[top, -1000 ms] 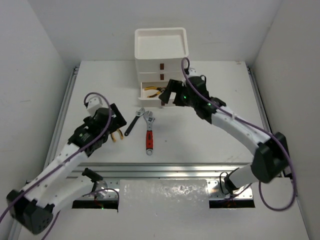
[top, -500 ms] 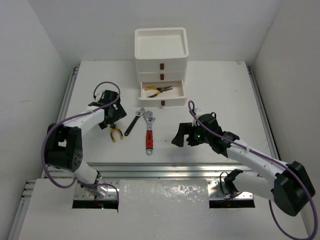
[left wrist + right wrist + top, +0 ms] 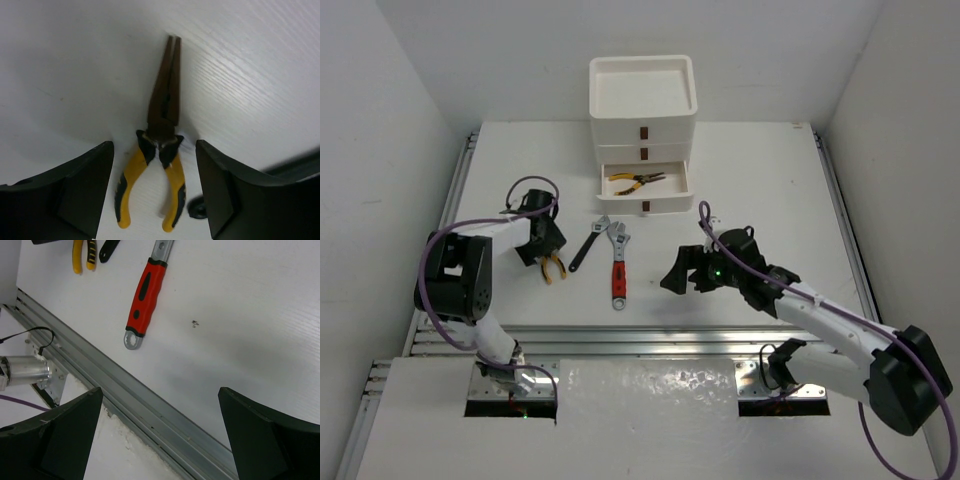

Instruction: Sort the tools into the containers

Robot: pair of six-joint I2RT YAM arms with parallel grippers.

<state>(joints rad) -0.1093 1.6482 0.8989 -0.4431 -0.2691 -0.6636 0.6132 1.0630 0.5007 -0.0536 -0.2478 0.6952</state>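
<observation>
The left gripper [image 3: 154, 155] stood open, its two black fingers [image 3: 75, 190] on either side of a pair of long-nose pliers with yellow-and-black handles [image 3: 167, 95]. There was a gap on each side of the handles, so the fingers did not grip them. These pliers lay flat on the white table [image 3: 770, 190], in front of the white plastic three-drawer unit [image 3: 642, 135] and off to its left.

The right gripper [image 3: 160, 395] was spread wide with nothing between its fingers. It hung above the table in front of the unit and to its right.

Directly in front of the unit, between the two grippers, lay a steel adjustable wrench with a red-and-black handle [image 3: 618, 275], its head toward the unit. Just to the left of it, a smaller wrench with a black handle [image 3: 586, 246] lay at a slant, the two heads close together near the unit's lowest drawer [image 3: 675, 190].

That drawer was pulled out, and a second pair of yellow-handled pliers [image 3: 635, 181] lay inside it. The two drawers above it, each with a small dark red-brown handle, were shut. The shallow rimmed tray [image 3: 595, 90] formed the unit's top.

An aluminium rail [image 3: 650, 340] ran along the table edge farthest from the unit.
</observation>
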